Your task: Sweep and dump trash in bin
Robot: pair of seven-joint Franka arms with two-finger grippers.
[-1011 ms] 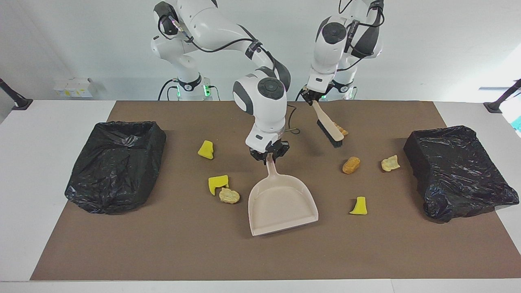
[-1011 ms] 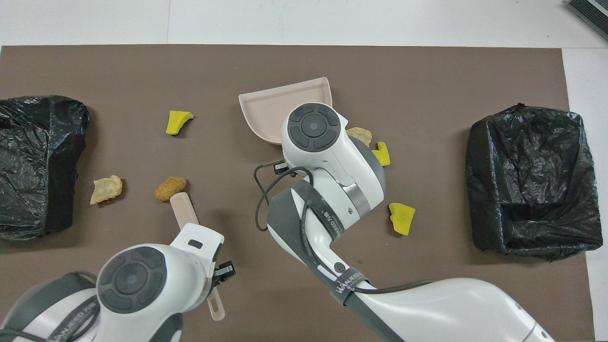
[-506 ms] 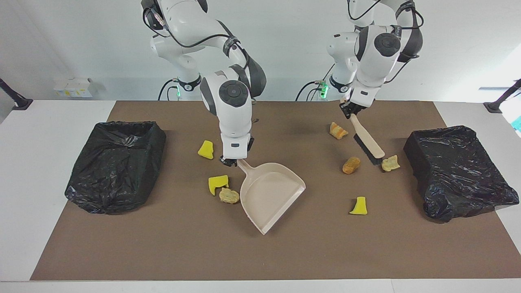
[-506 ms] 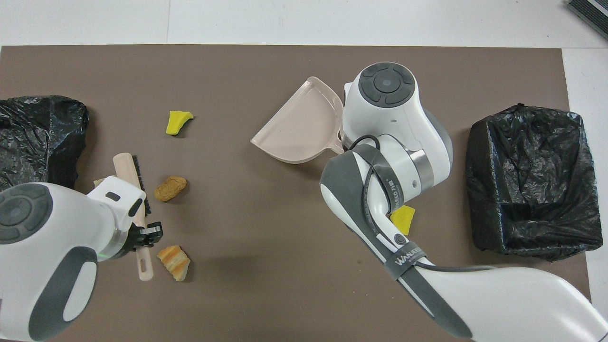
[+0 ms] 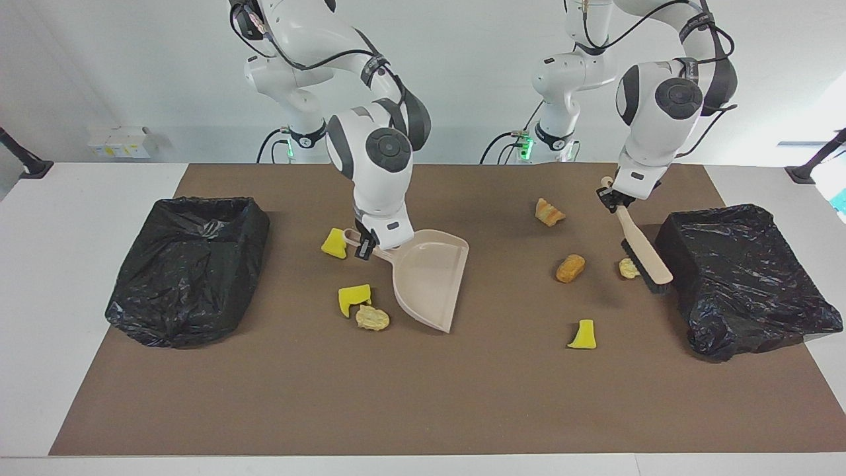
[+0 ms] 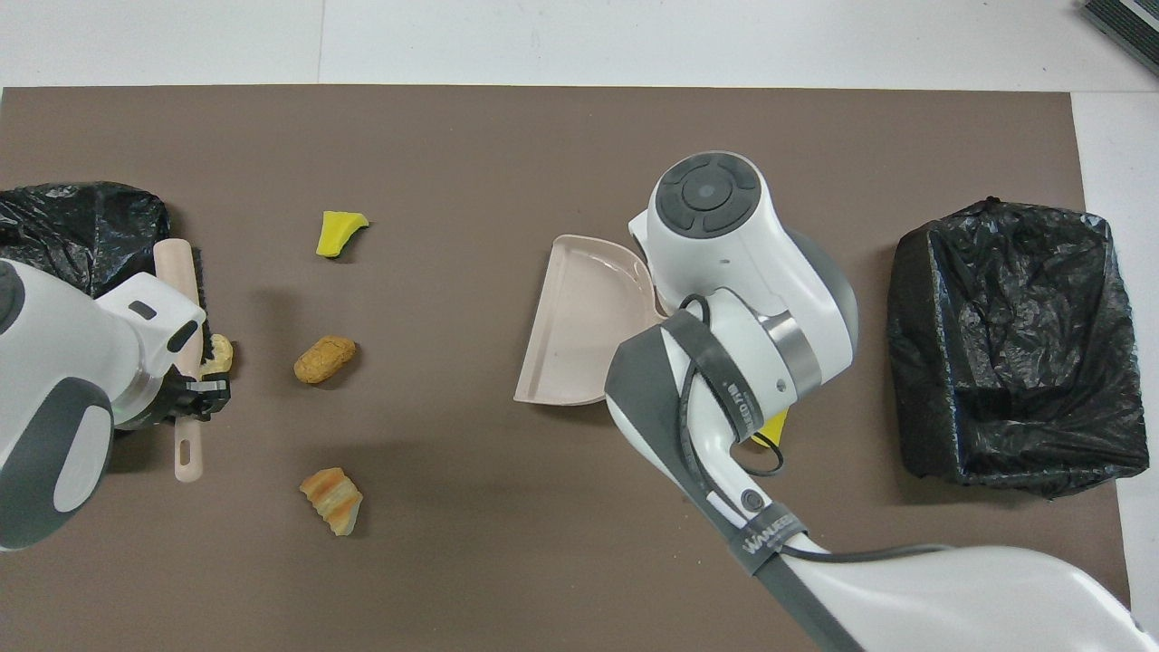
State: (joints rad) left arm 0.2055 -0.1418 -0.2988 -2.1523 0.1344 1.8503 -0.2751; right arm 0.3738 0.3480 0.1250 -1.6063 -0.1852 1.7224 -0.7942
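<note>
Beige brush (image 5: 644, 254) clamped in left gripper (image 5: 611, 200), bristles at tan scrap (image 5: 628, 268), frame right. Dustpan (image 5: 428, 277) gripped by right gripper (image 5: 365, 246), centre. Step: pre-sweep positioning. Next: sweep scrap toward dustpan mouth.

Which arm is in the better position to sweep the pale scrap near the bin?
The left. Its left gripper holds the brush, whose bristles are right beside the pale scrap. The right gripper holds the dustpan mid-table, well away from it.

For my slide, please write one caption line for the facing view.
Left gripper holds the brush beside a tan scrap; right gripper holds the dustpan on the mat.
</note>
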